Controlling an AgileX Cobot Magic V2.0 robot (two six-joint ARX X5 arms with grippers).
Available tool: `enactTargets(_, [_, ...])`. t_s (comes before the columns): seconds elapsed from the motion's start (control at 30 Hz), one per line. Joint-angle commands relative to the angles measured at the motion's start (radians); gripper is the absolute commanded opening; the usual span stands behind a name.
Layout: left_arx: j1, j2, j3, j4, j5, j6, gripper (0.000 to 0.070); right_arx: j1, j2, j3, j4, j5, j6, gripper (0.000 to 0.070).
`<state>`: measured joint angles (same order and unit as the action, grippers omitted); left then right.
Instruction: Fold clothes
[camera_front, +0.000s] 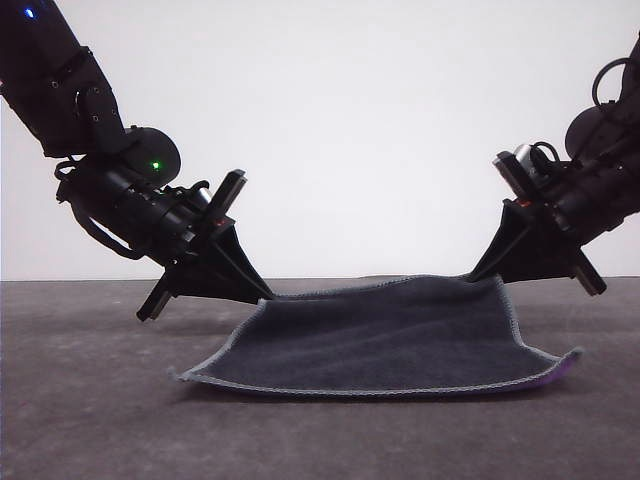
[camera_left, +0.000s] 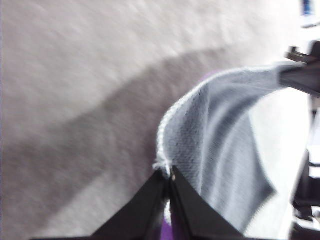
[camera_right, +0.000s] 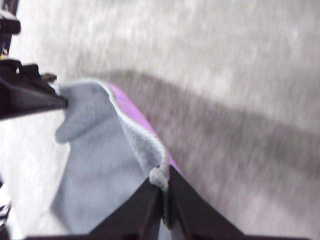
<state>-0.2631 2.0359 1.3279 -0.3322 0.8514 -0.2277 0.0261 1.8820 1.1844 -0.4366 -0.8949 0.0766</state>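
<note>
The clothes are one small square cloth (camera_front: 390, 335), dark grey face up, purple showing under its right corner, light stitched edging. Its far edge is lifted off the table while the near edge rests on it. My left gripper (camera_front: 268, 293) is shut on the far left corner. My right gripper (camera_front: 476, 272) is shut on the far right corner. In the left wrist view the left gripper (camera_left: 167, 176) pinches the edging of the cloth (camera_left: 220, 140). In the right wrist view the right gripper (camera_right: 162, 184) clamps a bunched corner of the cloth (camera_right: 100, 155), purple underside showing.
The dark grey table (camera_front: 90, 400) spreads out around the cloth, with a white wall (camera_front: 360, 120) behind it. The other arm's fingers appear at the edge of each wrist view.
</note>
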Motion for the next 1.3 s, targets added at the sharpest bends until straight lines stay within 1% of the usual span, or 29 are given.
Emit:
enactTargets(0.0, [0.001,-0.002,0.025,-0.009,0.020,0.024,0.0000,0.002,0.012,0.034,-0.067,-0.007,-0.077,0.0007])
enactTargets(0.13, [0.001,-0.016,0.025,-0.022,0.042,0.029,0.0000,0.003,0.012,0.055,-0.172,-0.008,-0.134,0.0007])
enactTargets(0.27, [0.001,-0.045,0.025,-0.034,0.059,0.030,0.0000,0.004,0.012,0.059,-0.228,-0.021,-0.156,0.0007])
enactTargets(0.4, [0.001,-0.082,0.025,-0.064,0.121,0.032,0.0000,0.004,0.012,0.059,-0.282,-0.028,-0.179,0.0007])
enactTargets(0.53, [-0.001,-0.111,0.025,-0.120,0.160,0.039,0.0000,0.004,0.012,0.059,-0.337,-0.029,-0.197,0.0007])
enactTargets(0.63, [-0.005,-0.122,0.025,-0.174,0.168,0.061,0.0000,0.004,0.012,0.059,-0.373,-0.029,-0.204,0.0007])
enactTargets(0.8, [-0.005,-0.124,0.025,-0.295,0.166,0.130,0.0000,0.005,0.012,0.059,-0.429,-0.029,-0.220,0.0007])
enactTargets(0.9, [-0.005,-0.124,0.025,-0.354,0.166,0.158,0.0000,0.004,0.012,0.059,-0.462,-0.029,-0.221,0.0007])
enactTargets(1.07, [-0.006,-0.124,0.025,-0.421,0.166,0.190,0.0002,0.005,0.012,0.059,-0.515,-0.028,-0.224,0.0008])
enactTargets(1.1, [-0.006,-0.124,0.025,-0.431,0.166,0.191,0.0012,0.005,0.012,0.059,-0.523,-0.028,-0.224,0.0008])
enactTargets(1.2, [-0.006,-0.124,0.025,-0.454,0.166,0.191,0.0116,0.005,0.012,0.059,-0.548,-0.028,-0.229,0.0009])
enactTargets(1.27, [-0.006,-0.124,0.025,-0.469,0.166,0.191,0.0128,0.005,0.012,0.059,-0.566,-0.027,-0.239,0.0009])
